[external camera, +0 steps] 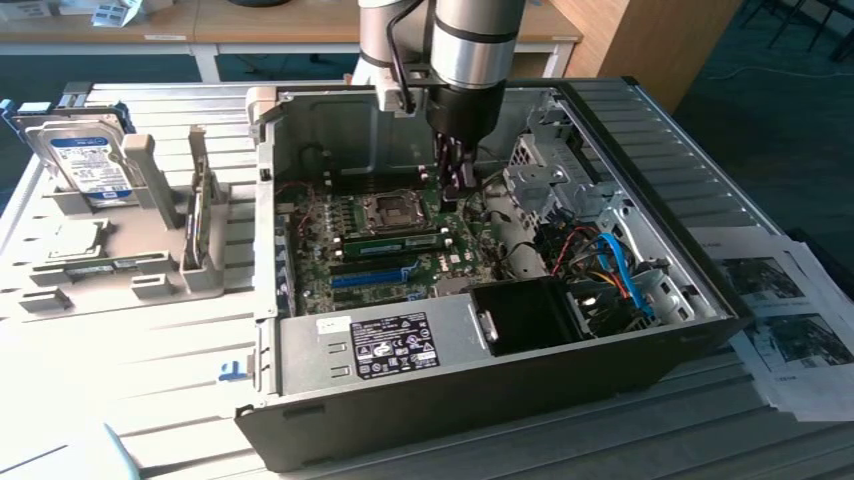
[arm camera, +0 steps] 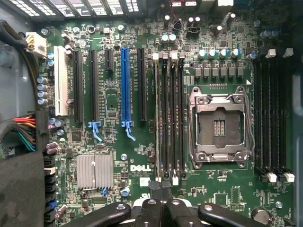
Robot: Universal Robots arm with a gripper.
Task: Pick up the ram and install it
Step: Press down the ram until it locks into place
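Peering down into the open computer case (external camera: 467, 385) on the slatted table (external camera: 134, 380). Finding the gripper (external camera: 459, 185) low inside, just over the motherboard (external camera: 334, 240), beside the empty processor socket (external camera: 396, 208). Fingers pressed right together, fully closed, with nothing seen between them. And spotting the ram (external camera: 394, 243) already down on the board: a thin green stick, standing on edge in the memory slots between the socket and the long blue slot (external camera: 371, 277). Hovering near the stick's end on the exterior view's right; hard to say whether touching.

Switching to the wrist view: closed fingertips (arm camera: 163, 189) meeting right at the end of the bank of dark memory slots (arm camera: 170, 118), next to the socket (arm camera: 218, 125), with the blue slot (arm camera: 125, 85) on the slots' far side.

Outside the case, on the exterior view's left, noting a hard drive (external camera: 87, 160) propped upright in a grey holder (external camera: 147, 270). On the other side, a few printed sheets (external camera: 787, 320).
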